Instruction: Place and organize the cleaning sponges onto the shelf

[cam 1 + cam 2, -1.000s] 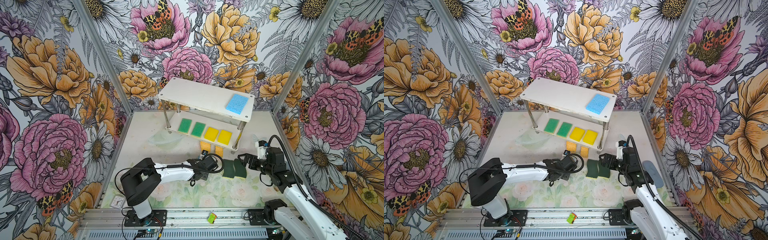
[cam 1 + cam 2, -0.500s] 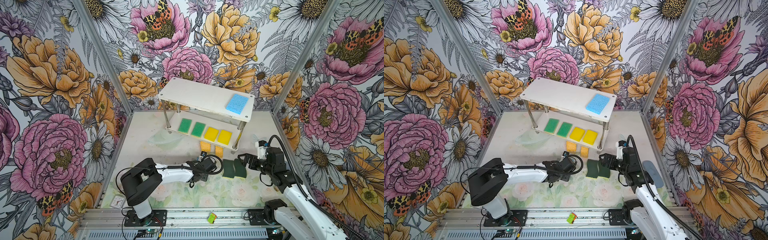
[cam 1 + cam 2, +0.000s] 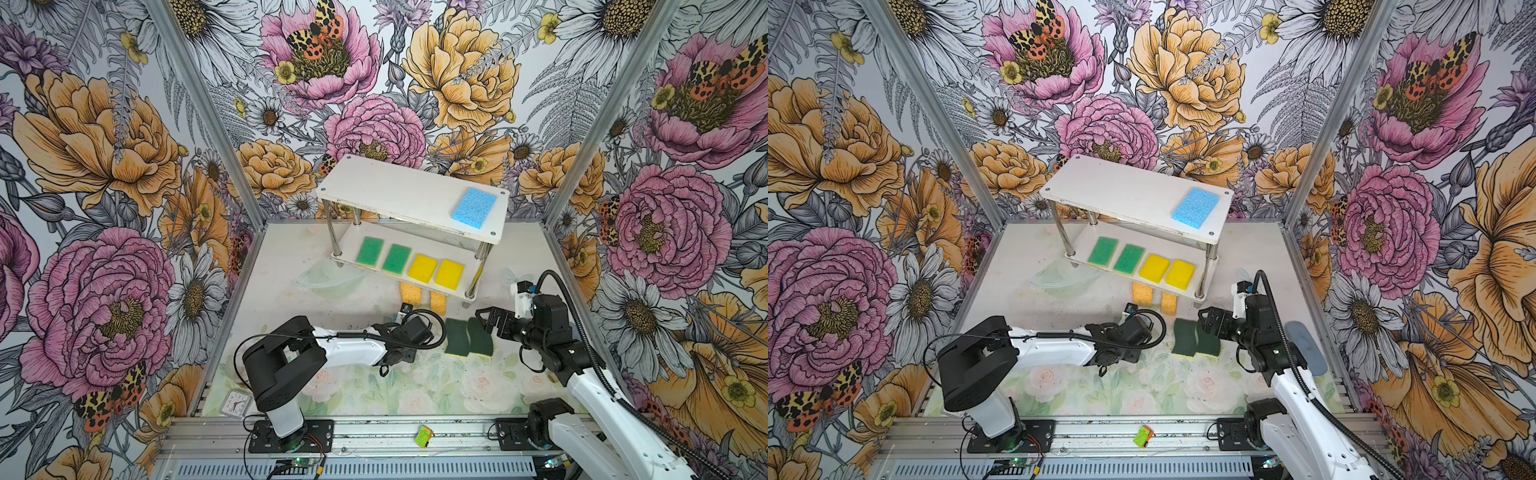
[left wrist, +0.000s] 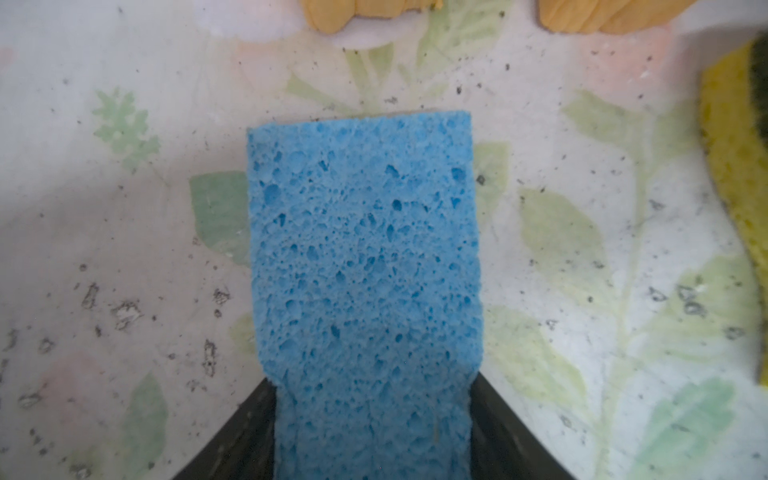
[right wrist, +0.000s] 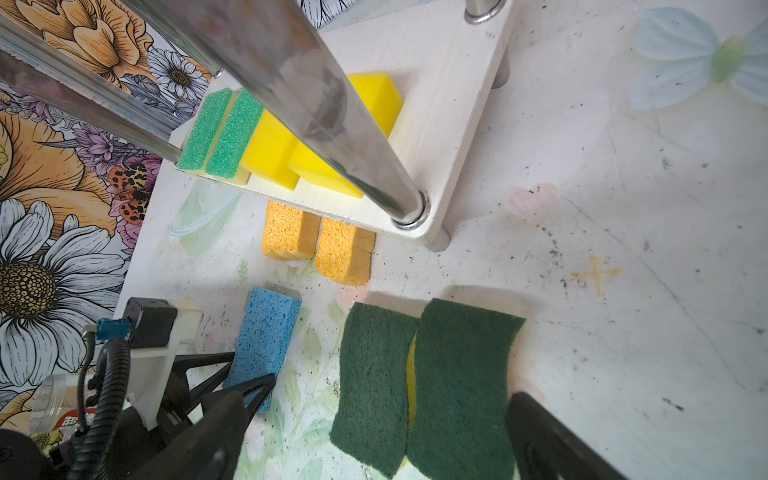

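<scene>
Squeezing the near blue sponge (image 4: 361, 249) on the desk (image 4: 124, 249), left jaws have hardly moved; lifting to the shelf (image 3: 395, 195) remains; right jaws wide.

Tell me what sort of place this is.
Probably a robot test booth, not a home: a left arm and right arm bolted to an aluminium rail, floral printed wall panels all round, and a shelf staged with sponges.

I stretch low toward the middle, my left gripper (image 4: 372, 390) pinching the blue sponge (image 4: 365, 249) (its sides squeezed in); my right gripper (image 3: 487, 321) hangs tilted down, jaws spread wide.
</scene>
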### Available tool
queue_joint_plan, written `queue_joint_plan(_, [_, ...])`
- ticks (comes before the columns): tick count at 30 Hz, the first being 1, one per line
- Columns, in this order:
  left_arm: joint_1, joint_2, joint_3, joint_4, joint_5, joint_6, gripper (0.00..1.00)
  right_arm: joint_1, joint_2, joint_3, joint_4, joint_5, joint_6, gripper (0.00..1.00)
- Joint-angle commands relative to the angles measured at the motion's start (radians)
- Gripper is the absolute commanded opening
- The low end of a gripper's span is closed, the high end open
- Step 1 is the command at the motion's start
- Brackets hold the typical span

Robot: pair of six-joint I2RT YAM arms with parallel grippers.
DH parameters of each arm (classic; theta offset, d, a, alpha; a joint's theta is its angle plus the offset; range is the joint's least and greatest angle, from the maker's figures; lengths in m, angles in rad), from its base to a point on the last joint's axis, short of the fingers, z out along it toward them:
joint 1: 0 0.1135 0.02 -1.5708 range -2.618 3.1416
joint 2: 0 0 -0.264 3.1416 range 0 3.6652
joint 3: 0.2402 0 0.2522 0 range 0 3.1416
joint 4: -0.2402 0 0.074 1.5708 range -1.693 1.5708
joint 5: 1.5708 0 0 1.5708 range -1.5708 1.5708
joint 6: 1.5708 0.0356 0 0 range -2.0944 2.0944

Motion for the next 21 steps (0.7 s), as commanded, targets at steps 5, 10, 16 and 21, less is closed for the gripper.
queue_joint_plan(5, [-0.005,-0.003,-0.023,-0.015,-0.04,0.004,0.62,0.005,-0.007,0.018,0.009,0.018,0.002,1.0])
queue_joint_plan(10, [-0.002,-0.054,-0.022,-0.025,-0.053,0.02,0.63,0.006,-0.007,0.019,0.01,0.017,0.002,1.0])
queue_joint_plan(16, [0.008,-0.115,-0.001,-0.07,-0.067,0.052,0.63,0.006,-0.002,0.022,0.009,0.017,0.001,1.0])
queue_joint_plan(21, [0.02,-0.177,0.0,-0.088,-0.067,0.062,0.64,0.006,-0.001,0.022,0.009,0.017,0.002,1.0])
